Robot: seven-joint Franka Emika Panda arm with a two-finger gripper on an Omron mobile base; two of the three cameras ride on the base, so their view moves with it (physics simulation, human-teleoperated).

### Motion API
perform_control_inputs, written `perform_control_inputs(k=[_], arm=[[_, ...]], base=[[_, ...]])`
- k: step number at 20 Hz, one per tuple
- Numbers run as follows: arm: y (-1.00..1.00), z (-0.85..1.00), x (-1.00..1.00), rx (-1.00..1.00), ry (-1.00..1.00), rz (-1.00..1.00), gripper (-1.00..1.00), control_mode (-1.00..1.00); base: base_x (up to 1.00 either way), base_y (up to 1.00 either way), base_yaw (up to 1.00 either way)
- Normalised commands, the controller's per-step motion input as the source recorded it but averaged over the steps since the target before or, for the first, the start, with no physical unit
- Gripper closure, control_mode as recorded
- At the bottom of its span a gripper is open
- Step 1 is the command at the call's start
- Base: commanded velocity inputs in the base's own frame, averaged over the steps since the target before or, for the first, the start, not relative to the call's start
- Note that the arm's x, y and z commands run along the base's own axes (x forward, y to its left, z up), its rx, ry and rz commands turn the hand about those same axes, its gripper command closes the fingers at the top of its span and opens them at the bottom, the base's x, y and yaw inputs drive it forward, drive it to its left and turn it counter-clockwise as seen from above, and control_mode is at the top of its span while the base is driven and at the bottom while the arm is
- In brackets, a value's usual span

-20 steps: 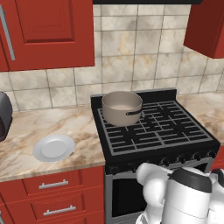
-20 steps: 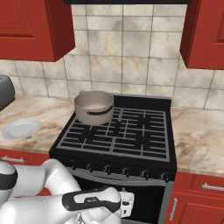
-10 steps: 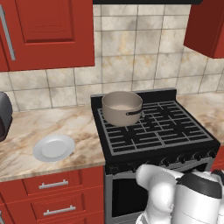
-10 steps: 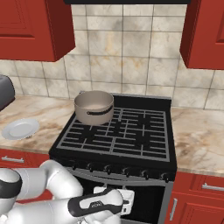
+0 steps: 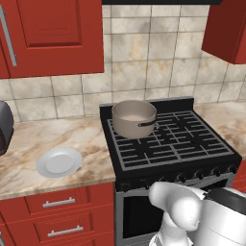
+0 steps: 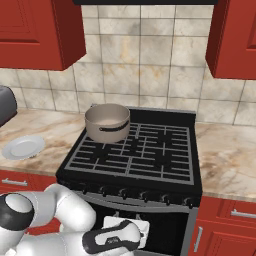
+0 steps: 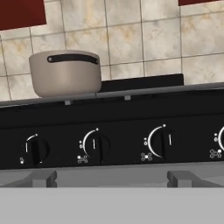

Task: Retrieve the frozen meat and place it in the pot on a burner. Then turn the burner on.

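1. Round, straight-sided tan-grey metal pot point(image 5: 134, 117) with pale inside and short dark side handle: stands on the back left burner point(image 5: 136, 131) of the black gas stove point(image 5: 168, 144), upon the black gridded iron grates. Nothing can be made out inside it from the base views; from the hand view its inside is hidden.
2. White robot arm with dark joints: held low, in front of the stove's front panel. Its jaws stand at their widest, with nothing between them; the finger tips themselves cannot be made out.
3. Row of black control knobs point(image 7: 95, 146) with white markings: along the stove front, below the pot, seen close in the hand view.
4. Round white plate point(image 5: 59, 161): lies flat on the marbled beige desk point(image 5: 29, 144), left of the stove, well apart from the pot.
5. Red wooden cabinets point(image 5: 53, 36): on the wall above, with red drawers under the desk.
6. Beige tiled backsplash point(image 6: 145, 70): behind the stove.
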Motion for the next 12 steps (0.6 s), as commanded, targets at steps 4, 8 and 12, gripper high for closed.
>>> perform_control_inputs(k=[4, 8, 12], arm=[[0.0, 0.0, 0.11, 0.0, 0.0, 0.0, -1.0, -1.0], [0.02, 0.0, 0.19, 0.0, 0.0, 0.0, -1.0, -1.0], [0.13, -0.01, 0.13, 0.0, -0.01, 0.0, -1.0, -1.0]], base=[[0.0, 0.0, 0.0], [0.0, 0.0, 0.0], [0.0, 0.0, 0.0]])
